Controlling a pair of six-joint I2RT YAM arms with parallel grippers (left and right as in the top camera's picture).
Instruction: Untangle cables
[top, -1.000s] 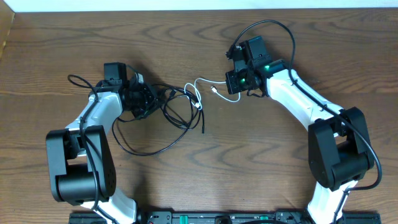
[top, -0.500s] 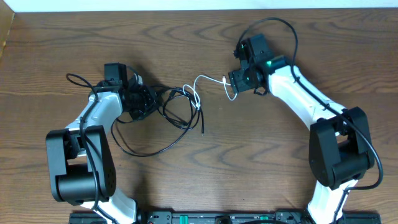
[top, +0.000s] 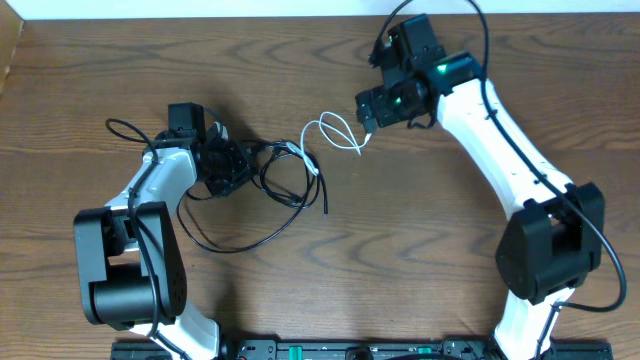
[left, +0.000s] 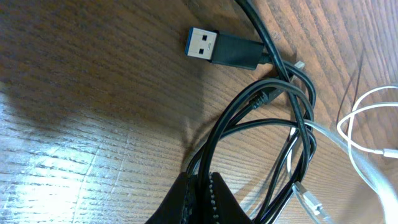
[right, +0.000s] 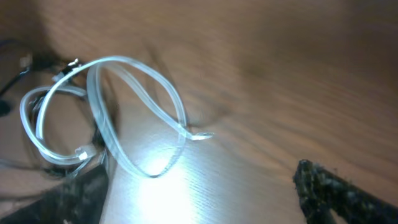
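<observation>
Overhead view, stock as laid out.

1. counter (top: 400, 260): brown wood grain; carries everything listed below.

2. black cable (top: 255, 152): longer of the two cords. Sits at 9 o'clock from counter centre. Bunches into overlapping loops right at the left gripper, throws one wide loop toward 6 o'clock, and ends in a short straight tail near centre.

3. white cable (top: 345, 135): shorter cord. Partly raised off the wood at 12 o'clock from counter centre, folded into a few narrow loops. Runs in among the black strands at its 9 o'clock end and reaches just beside the right gripper at its 3 o'clock end.

4. left gripper (top: 225, 165): set in the black bunch. Left wrist view: jaws pressed fully together, several black strands pinched in the seam between the pads.

5. USB plug (left: 227, 48): black shell, metal end with blue insert. Lies flat on the wood at 12 o'clock from the pinch, free of the jaws. Pale strands of the white cable along the 3 o'clock edge of that view, mixed with the black ones; exact over-under order not discernible.

6. right gripper (top: 366, 118): at 1 o'clock from counter centre, pointing toward 8 o'clock. Right wrist view, blurred: jaws spread wide, nothing held between them. White loops and one small plug end loose in the air above the wood, toward 10 o'clock of that view; contact with either finger not discernible.
</observation>
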